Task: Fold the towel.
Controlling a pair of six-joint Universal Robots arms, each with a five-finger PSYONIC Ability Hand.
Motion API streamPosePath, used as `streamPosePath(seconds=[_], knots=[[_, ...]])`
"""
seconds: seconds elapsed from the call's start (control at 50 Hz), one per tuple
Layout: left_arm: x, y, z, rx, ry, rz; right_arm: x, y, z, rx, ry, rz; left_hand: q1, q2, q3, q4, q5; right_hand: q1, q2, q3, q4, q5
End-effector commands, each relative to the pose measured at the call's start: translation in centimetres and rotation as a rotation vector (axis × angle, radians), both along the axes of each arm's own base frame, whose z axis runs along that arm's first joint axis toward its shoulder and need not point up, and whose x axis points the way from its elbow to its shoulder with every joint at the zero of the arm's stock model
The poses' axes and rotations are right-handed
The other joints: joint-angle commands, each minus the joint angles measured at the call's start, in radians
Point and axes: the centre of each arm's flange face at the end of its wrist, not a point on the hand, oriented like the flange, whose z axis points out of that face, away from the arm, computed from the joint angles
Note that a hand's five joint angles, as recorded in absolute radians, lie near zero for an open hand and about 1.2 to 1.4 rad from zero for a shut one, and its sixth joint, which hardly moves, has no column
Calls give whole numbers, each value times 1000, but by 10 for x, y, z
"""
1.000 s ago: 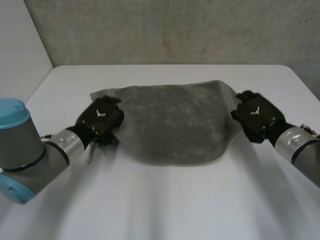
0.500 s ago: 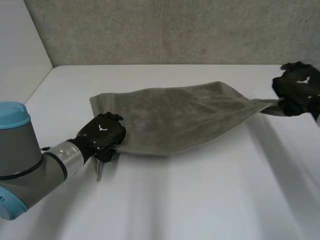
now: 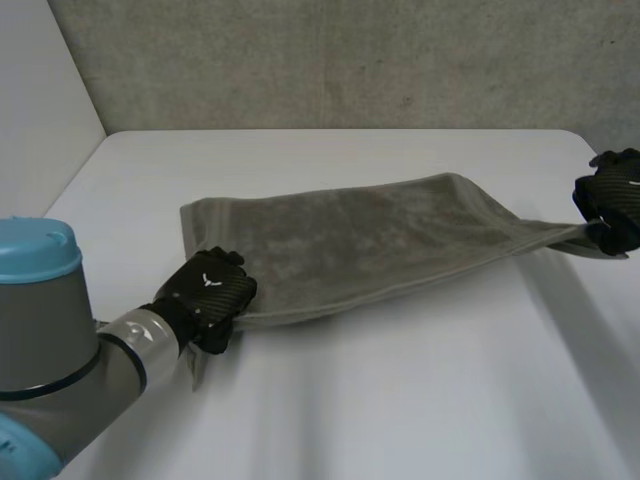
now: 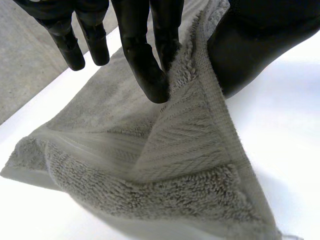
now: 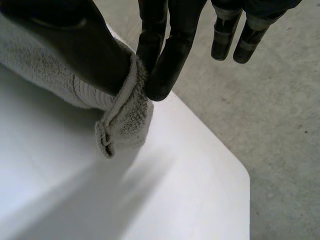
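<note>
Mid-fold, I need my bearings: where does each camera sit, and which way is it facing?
Head view: between and behind the arms, looking down at the table and towel; shows the left arm, left hand and right hand.
Left wrist view: on the left wrist, looking along the palm; its fingers pinch the towel's edge.
Right wrist view: on the right wrist, looking toward the table's edge and floor; its fingers pinch a corner.
Shared: all three show the towel.

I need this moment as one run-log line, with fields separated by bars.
towel: stretched between hands over table | left hand: pinching near-left corner | right hand: pinching right corner
</note>
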Motion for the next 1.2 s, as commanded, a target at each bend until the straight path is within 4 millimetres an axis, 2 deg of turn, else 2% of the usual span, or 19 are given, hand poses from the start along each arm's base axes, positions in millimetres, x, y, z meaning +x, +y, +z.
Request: streamPosePath(seconds=[0.02,0.14,0.2,0.28,0.38,0.5,0.54,0.62,0.66,0.68,0.7,0.8,1.06,1.1,1.14,1.2], knots=[[6,19,24,24,8,-28,-6,16,-10,94,90,85,129,53,-38,-47,60,106,65,14,40,66],[11,32,48,5,18,-33,-23,22,-12,142,166,89,129,53,-38,-47,60,106,65,14,40,66],[11,34,57,-26,32,-34,-24,24,-9,146,165,95,129,53,-38,-47,60,106,65,14,40,66],[11,33,59,-36,36,-33,-22,25,-8,144,155,107,129,53,-38,-47,60,106,65,14,40,66],[10,29,53,-28,31,-30,-18,25,-6,141,121,115,129,53,-38,-47,60,106,65,14,40,66],[2,9,31,-34,24,-21,-16,13,4,108,30,87,129,53,-38,-47,60,106,65,14,40,66],[-1,0,23,-30,22,-17,-6,9,6,95,-2,104,129,53,-38,-47,60,106,65,14,40,66],[-2,-6,14,-6,8,-2,1,3,1,108,-19,106,129,53,-38,-47,60,106,65,14,40,66],[-2,-8,10,1,-2,10,5,1,-1,120,-21,105,59,-17,-38,-47,-10,106,65,14,40,66],[0,-9,7,5,-15,29,11,1,-3,124,-10,109,-43,-119,-38,-47,-112,106,65,14,40,66],[1,-10,5,7,-27,48,18,2,-4,123,1,117,-50,-126,-38,-47,-119,106,65,14,40,66],[4,-8,2,2,-55,89,28,4,-2,116,22,110,-102,-179,-38,-47,-171,106,65,14,40,66],[7,4,-1,3,-105,136,26,-6,-1,133,-47,57,-141,-217,-38,-47,-210,106,65,14,40,66],[5,8,-1,0,-109,129,25,-7,-1,135,-48,48,-229,-305,-38,-47,-298,106,65,14,40,66],[2,16,-1,-2,-118,120,24,-7,-2,137,-46,36,-492,-568,-38,-47,-561,106,65,14,40,66],[3,20,3,-18,-117,127,24,-7,-1,136,-46,33,-610,-686,-38,-47,-679,106,65,14,40,66]])
